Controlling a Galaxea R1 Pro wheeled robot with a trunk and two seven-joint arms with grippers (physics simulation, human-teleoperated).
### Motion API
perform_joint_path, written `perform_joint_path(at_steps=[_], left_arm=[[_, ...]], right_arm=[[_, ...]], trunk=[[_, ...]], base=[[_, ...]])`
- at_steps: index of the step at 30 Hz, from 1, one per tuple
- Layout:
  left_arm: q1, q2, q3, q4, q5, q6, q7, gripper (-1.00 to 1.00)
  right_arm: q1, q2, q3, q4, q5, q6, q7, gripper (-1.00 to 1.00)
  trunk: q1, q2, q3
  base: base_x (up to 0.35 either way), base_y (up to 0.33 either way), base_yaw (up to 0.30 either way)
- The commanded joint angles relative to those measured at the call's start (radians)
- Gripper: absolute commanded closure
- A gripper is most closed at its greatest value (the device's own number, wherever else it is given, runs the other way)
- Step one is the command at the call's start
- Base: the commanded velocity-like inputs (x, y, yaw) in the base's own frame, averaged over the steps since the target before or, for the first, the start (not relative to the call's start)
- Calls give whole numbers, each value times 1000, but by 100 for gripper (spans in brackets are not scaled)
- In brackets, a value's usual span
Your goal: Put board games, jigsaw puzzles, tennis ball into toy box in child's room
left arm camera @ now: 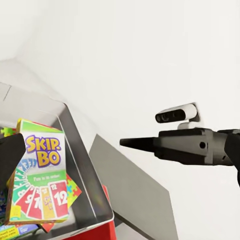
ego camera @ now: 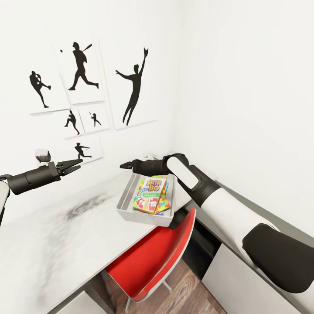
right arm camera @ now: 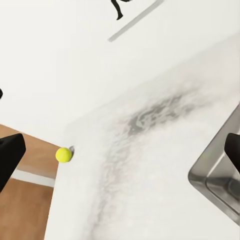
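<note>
The light grey toy box (ego camera: 126, 196) stands on the pale table (ego camera: 65, 244) near the wall corner. On top inside it lies a yellow-green Skip-Bo board game (ego camera: 151, 192) (left arm camera: 42, 175), with a jigsaw puzzle (left arm camera: 73, 190) showing from under it. My right gripper (ego camera: 125, 165) (left arm camera: 126, 143) hovers over the box's back left corner, open and empty. To the left, above the table, my left gripper (ego camera: 75, 165) is also open and empty. The tennis ball (right arm camera: 63, 154) rests at the table's far edge by the wall, well away from the right gripper.
A red chair (ego camera: 152, 257) is tucked under the table in front of the toy box. A lower dark-grey cabinet top (left arm camera: 135, 192) joins the table at the right. Athlete posters (ego camera: 131, 87) hang on the wall behind. Wood floor (ego camera: 183, 292) lies below.
</note>
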Motion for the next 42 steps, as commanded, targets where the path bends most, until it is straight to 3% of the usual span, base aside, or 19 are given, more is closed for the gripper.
perform_joint_path(at_steps=[1,10,19,42], left_arm=[[-1,0,1,0,-4,4,-6,-100],[-1,0,2,0,-4,4,-6,-100],[-1,0,2,0,-5,4,-6,-100],[-1,0,3,3,-4,4,-6,-100]], right_arm=[[-1,0,1,0,-1,1,-2,-100],[-1,1,1,0,-2,-56,-4,-100],[0,0,3,0,-2,-65,-5,-100],[22,3,9,6,-1,-114,-14,-100]], trunk=[[1,-2,0],[1,-2,14],[1,-2,25],[1,-2,27]], base=[[0,0,0],[0,0,0],[0,0,0],[0,0,0]])
